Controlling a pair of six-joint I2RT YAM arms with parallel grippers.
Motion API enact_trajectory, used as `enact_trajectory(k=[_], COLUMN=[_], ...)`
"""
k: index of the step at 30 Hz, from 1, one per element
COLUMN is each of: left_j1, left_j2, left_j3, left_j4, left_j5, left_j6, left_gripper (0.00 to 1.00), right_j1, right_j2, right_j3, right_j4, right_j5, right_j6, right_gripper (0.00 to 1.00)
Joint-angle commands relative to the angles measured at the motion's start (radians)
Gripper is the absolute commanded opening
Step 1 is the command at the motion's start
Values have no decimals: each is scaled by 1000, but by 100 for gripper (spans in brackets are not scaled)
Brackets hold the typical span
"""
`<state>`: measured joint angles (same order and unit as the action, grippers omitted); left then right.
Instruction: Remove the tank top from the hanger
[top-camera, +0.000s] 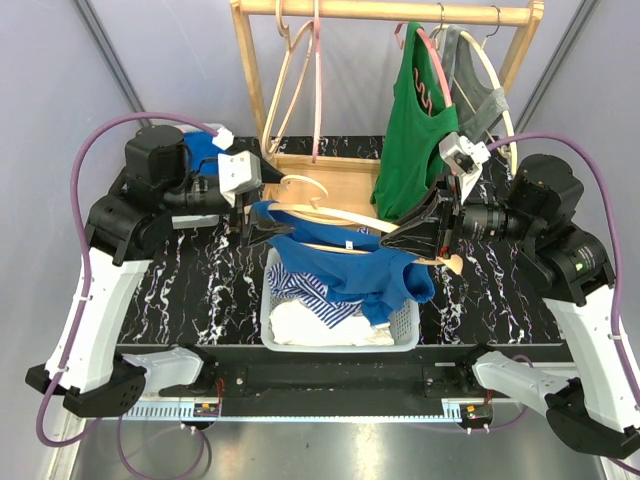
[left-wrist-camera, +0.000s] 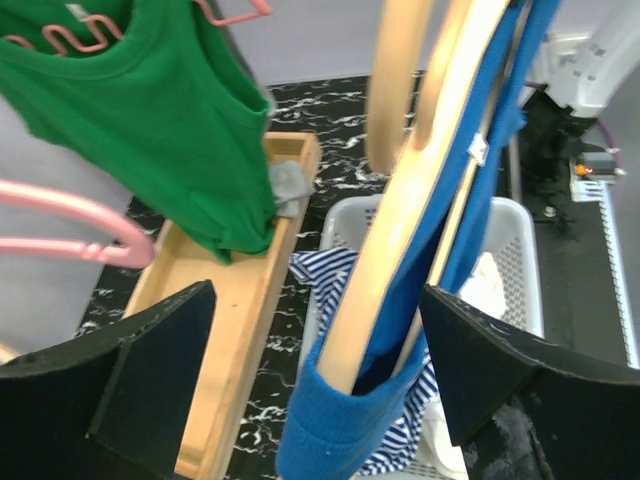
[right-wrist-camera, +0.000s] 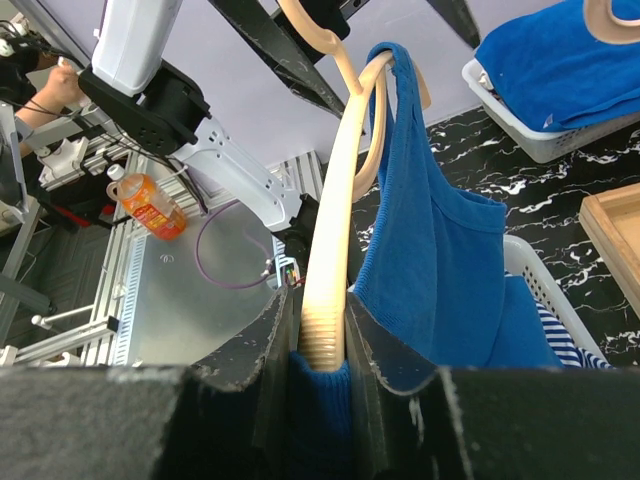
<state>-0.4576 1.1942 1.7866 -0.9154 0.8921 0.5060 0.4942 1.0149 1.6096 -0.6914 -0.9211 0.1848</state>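
Note:
A blue tank top (top-camera: 350, 265) hangs on a wooden hanger (top-camera: 330, 212) held level above a white basket (top-camera: 405, 325). My right gripper (top-camera: 420, 240) is shut on the hanger's right end. In the right wrist view the ridged hanger tip (right-wrist-camera: 330, 270) and a fold of the blue tank top (right-wrist-camera: 440, 260) sit pinched in the right gripper (right-wrist-camera: 322, 340). My left gripper (top-camera: 262, 232) is at the hanger's left end. In the left wrist view, the left gripper (left-wrist-camera: 315, 295) stands open, its fingers (left-wrist-camera: 160, 370) wide on either side of the hanger (left-wrist-camera: 400, 250) and the strap looped round it (left-wrist-camera: 340, 420), touching neither.
The basket holds a striped garment (top-camera: 300, 290) and white cloth (top-camera: 320, 325). Behind stands a wooden rack (top-camera: 390, 12) with a green top (top-camera: 415, 120), a grey garment (top-camera: 480, 95), bare pink and wooden hangers (top-camera: 316, 80) and a wooden base tray (top-camera: 330, 170). Blue cloth (top-camera: 205, 155) lies at the far left.

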Motion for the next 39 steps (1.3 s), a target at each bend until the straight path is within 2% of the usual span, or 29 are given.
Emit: enact_trajectory(k=[1,2,5,6,7,8,10,14,16,17,18,20,21,22,25,28,32,39], left_j1=[-1,-1,0,0,0,0,0,0,0,0,0,0,-1,-4,-21,-30,-32,-32], left_j2=[-24,-30,-36,-36,-36,-36,-35,-36,-39,-42,-45,-59,-62,-76,-111,-146,-147,-150], left_j3=[43,40,37,40,42,46,50,54,53,48,40,10,-2,-16,-114,-191,-187,-174], left_j4=[-62,-68,-89,-91,-91,-92,-91,-92,-91,-82,-74,-36,-22,-7,72,121,122,110], left_j5=[94,97,100,100,96,93,87,74,44,28,10,-70,-102,-180,-348,-410,-412,-378], left_j6=[45,55,66,68,66,66,62,68,72,72,72,65,63,65,89,112,106,100], left_gripper=[86,83,55,42,17,8,0,0,0,0,0,0,0,0,0,0,0,0], right_j1=[-5,-5,-5,-5,-5,-5,-5,-5,-5,-5,-5,-3,-5,-5,-3,-5,-5,-5], right_j2=[-19,-21,-19,-16,-12,-10,-13,-32,-53,-62,-84,-125,-139,-154,-205,-220,-204,-179], right_j3=[12,12,15,15,15,13,-2,-36,-59,-68,-86,-106,-126,-137,-175,-201,-235,-310], right_j4=[86,86,84,90,93,99,131,187,194,196,196,194,196,196,202,202,217,247], right_j5=[-32,-30,-24,-24,-22,-22,-19,25,108,145,231,333,438,485,611,666,663,647], right_j6=[-7,-11,-15,-13,-8,-4,11,25,6,-2,-10,-27,-30,-37,-32,-13,4,56], right_gripper=[0,0,0,0,0,0,0,1,24,29,38,50,61,66,69,65,61,63])
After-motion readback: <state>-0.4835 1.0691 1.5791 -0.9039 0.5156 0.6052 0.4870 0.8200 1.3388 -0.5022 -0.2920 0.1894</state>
